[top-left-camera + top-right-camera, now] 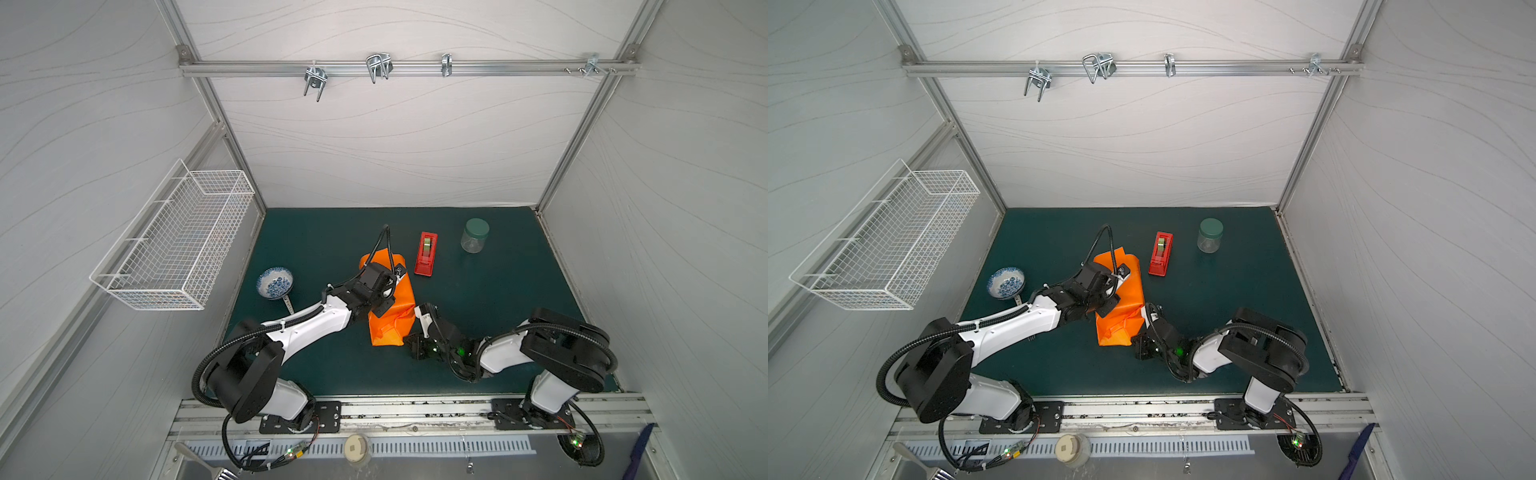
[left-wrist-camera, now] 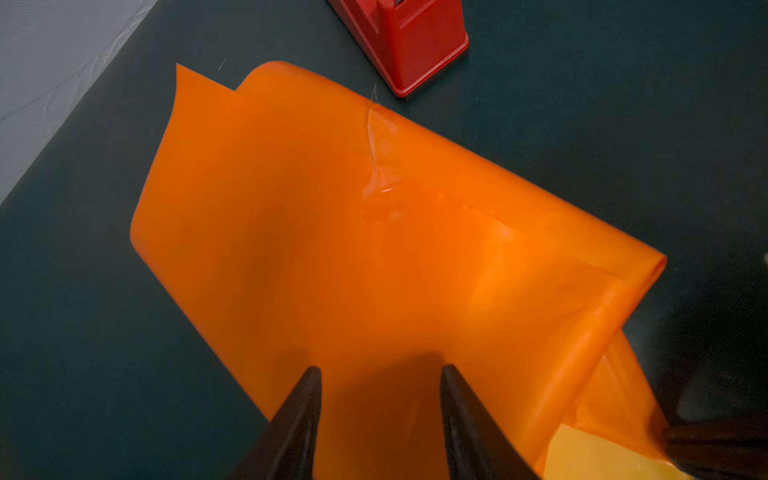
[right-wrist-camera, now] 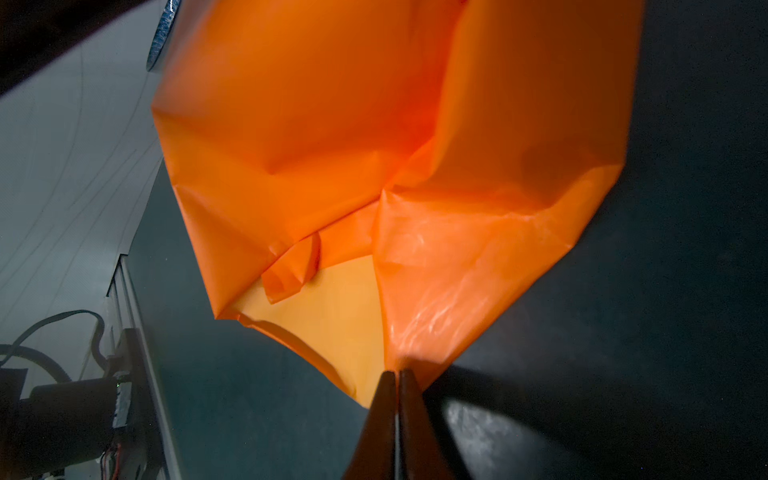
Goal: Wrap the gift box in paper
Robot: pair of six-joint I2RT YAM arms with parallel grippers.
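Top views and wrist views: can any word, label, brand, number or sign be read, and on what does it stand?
No text can be read in any view.
The tape dispenser, the jar and the paper show no lettering.
The bowl has only a blue pattern, no words.

Red dispenser [image 1: 426, 254] just beside paper [image 1: 392, 328].
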